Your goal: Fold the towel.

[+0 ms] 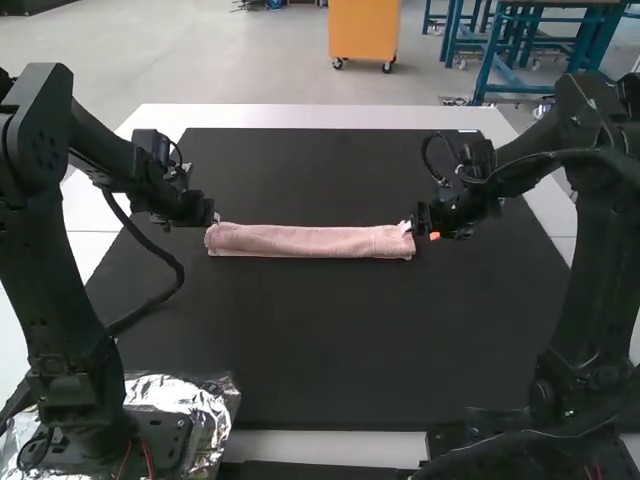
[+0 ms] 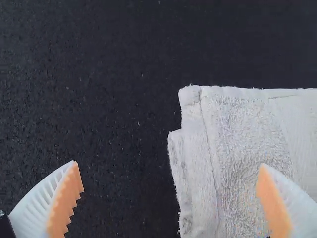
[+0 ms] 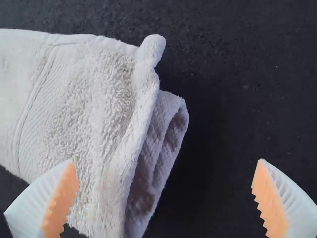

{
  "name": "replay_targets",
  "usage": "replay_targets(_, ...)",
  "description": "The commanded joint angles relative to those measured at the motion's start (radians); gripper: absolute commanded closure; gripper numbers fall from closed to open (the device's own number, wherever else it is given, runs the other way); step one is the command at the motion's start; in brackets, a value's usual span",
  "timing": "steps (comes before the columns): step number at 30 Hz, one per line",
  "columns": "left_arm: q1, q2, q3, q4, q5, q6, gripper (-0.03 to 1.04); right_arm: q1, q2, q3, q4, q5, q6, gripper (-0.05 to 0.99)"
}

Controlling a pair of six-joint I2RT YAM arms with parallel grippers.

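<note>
The white counter point(image 1: 320, 117) is the largest thing, with a black mat point(image 1: 320, 350) spread over most of it, filling the middle of the frame. The right arm point(image 1: 600, 270) rises at the right side of the frame, and the left arm point(image 1: 50, 260) at the left side, both black. Crumpled silver foil point(image 1: 180, 393) lies around the left arm's base, lower left of the frame.

The pink towel point(image 1: 310, 240) lies on the mat just above the frame's centre, folded into a long, narrow strip running left to right. At its left end a stitched hem shows, with a lower layer poking out from under the top one. Its right end shows stacked, curled layers and a small corner nub sticking out.

The left gripper point(image 1: 212, 216) is at the strip's left end and the right gripper point(image 1: 418, 220) at its right end. Both sets of jaws are released, standing wide apart with nothing between them gripped. In each wrist view one white ribbed finger overlaps the towel and the other the mat. Smallest are the toothed orange pads point(image 2: 65, 206) on the fingers.
</note>
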Motion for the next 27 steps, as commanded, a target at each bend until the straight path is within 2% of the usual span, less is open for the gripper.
replay_targets(1,0.011,-0.034,0.05,0.007,-0.01,0.002,0.18,0.007,-0.051,0.034,-0.002,0.038,0.018,0.11)
replay_targets(4,0.018,-0.043,0.07,0.01,-0.006,-0.006,0.13,0.021,-0.047,0.03,0.0,0.039,0.016,0.11)
replay_targets(12,0.028,-0.063,0.067,0.041,0.001,-0.027,0.12,0.056,-0.014,0.016,0.006,0.042,0.014,0.09)
replay_targets(27,0.028,-0.082,0.046,0.05,0.004,-0.029,0.12,0.107,0.065,-0.004,0.046,0.07,0.014,0.08)
